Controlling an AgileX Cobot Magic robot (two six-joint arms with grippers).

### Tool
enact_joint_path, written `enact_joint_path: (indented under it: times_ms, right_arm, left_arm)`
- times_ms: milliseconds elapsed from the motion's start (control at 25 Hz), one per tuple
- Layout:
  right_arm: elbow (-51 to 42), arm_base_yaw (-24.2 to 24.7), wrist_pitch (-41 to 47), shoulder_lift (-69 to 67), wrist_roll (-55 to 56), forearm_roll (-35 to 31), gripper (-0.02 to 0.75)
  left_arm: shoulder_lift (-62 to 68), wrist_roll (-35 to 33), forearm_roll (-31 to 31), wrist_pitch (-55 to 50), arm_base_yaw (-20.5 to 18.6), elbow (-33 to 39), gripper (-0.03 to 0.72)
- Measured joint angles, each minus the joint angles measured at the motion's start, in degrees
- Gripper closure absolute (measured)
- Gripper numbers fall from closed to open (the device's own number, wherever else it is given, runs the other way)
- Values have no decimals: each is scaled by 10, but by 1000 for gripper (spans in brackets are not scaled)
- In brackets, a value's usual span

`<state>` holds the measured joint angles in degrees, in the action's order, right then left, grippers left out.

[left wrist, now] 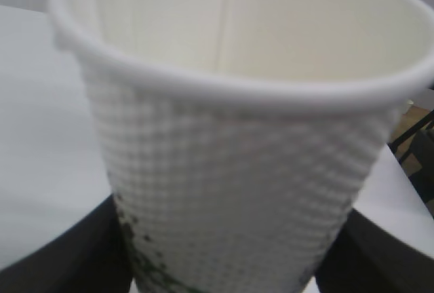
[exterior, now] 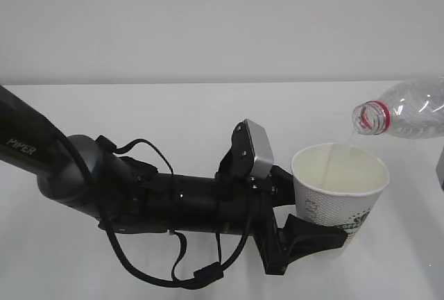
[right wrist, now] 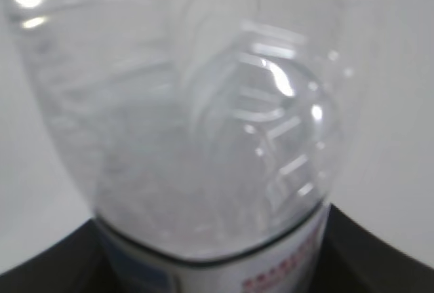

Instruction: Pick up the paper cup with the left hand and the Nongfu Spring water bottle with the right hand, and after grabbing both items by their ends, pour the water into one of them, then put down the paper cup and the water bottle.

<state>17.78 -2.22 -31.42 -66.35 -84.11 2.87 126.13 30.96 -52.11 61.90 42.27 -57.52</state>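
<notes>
White tabletop (exterior: 173,112); embossed tapered paper cup (exterior: 338,192); ribbed clear bottle (exterior: 409,110), label blurred.

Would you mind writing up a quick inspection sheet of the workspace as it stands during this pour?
Surface: white table, bare where visible.
Paper cup: upright, held off to the right of the left arm, mouth open under the bottle.
Nongfu Spring water bottle: capless, tipped nearly level, mouth just above the cup's rim.
Water: thin stream falling from the bottle mouth into the cup.
Clutter: nothing seen.
Left gripper: fingers on both sides of the cup's lower part, gripping it.
Right gripper: fingers flank the bottle near its label, holding it.
Cables: loose black loops hanging under the left arm.
Surroundings: plain pale wall.
</notes>
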Motion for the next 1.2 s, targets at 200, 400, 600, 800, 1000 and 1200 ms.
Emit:
enact_joint_path:
  times_ms: [200,400,600,800,1000,1200]
  right_arm:
    - [0,0,-2,0,-2,0,297]
    - [0,0,-4,0,-3,-3,297]
    - [0,0,-4,0,-3,-4,297]
    - [0,0,-4,0,-3,-4,297]
    - [0,0,-4,0,-4,-4,297]
    - [0,0,-6,0,-5,-4,297]
  left_arm:
    - [0,0,0,0,0,0,165]
    - [0,0,0,0,0,0,165]
    - [0,0,0,0,0,0,165]
    - [0,0,0,0,0,0,165]
    - [0,0,0,0,0,0,165]
    - [0,0,0,0,0,0,165]
